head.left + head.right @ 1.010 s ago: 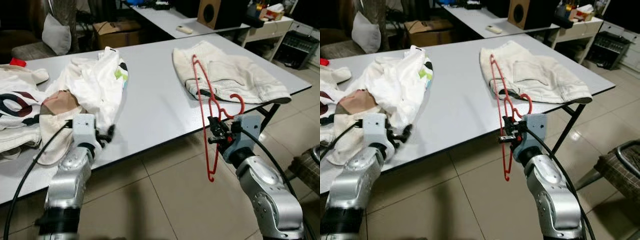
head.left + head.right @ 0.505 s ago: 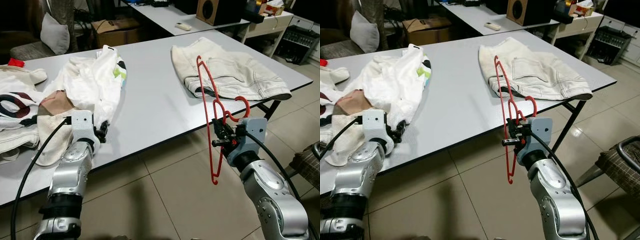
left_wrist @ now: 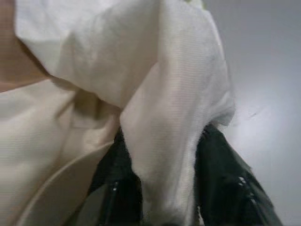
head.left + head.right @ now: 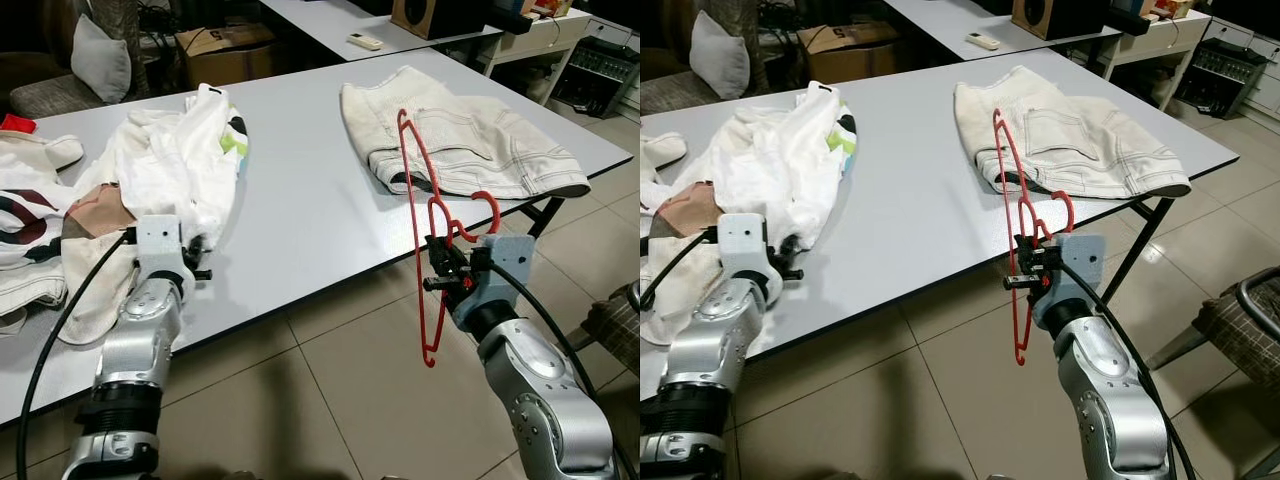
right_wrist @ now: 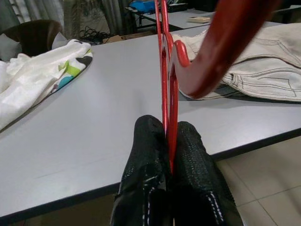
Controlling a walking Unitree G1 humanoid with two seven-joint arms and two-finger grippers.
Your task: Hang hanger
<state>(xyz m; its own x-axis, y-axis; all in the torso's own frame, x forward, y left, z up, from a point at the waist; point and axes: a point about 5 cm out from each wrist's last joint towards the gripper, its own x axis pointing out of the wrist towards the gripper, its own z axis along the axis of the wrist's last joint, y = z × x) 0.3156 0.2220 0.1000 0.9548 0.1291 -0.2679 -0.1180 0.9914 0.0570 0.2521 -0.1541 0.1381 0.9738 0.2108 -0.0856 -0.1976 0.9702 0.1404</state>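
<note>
The right wrist view is showing the right gripper point(image 5: 168, 155) clenching the one red hanger point(image 4: 424, 215) between its two fingers point(image 5: 141, 169), upright off the grey table's point(image 4: 300, 200) front edge. The left wrist view is showing the left gripper point(image 3: 162, 188) pinching a fold of white shirt point(image 4: 185, 160). One pair of beige shorts point(image 4: 460, 140) is lying on the table just beyond the hanger

A: What do you see at your right gripper point(image 5: 168, 155)?

B: Its two black fingers point(image 5: 143, 174) pinch a thin red plastic hanger point(image 5: 164, 70) above the grey tabletop point(image 5: 103, 122); folded beige shorts point(image 5: 254, 66) and a crumpled white garment point(image 5: 37, 75) lie beyond.
</note>
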